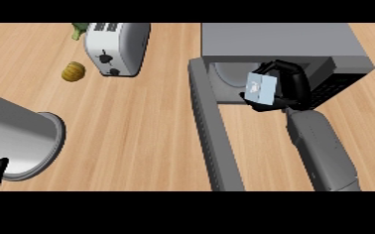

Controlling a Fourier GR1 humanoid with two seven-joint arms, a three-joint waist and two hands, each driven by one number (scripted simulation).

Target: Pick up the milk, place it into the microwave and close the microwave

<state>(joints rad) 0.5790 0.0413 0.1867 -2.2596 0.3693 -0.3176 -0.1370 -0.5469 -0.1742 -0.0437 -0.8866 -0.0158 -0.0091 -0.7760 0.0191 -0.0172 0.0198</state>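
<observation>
Milk carton (261, 88), pale blue, sits in the right hand (287, 85) at the mouth of the microwave (278, 42); black fingers curl round it from the right side and behind, so the hand is clamped on the carton. Carton is tilted, its face turned toward the view, just in front of the oven cavity, partly over the opening. Microwave door (212, 134) is swung wide open, running down the view toward the lower edge, left of the grey right forearm. Control panel shows dark at the microwave's right. Left hand: only a black sliver at the lower left edge (3, 167), fingers cannot be told. Silver toaster (116, 47) stands on the wooden worktop (147, 129) upper left, a small brown-yellow ridged item (72, 71) just beside it, something green (79, 29) behind it.
</observation>
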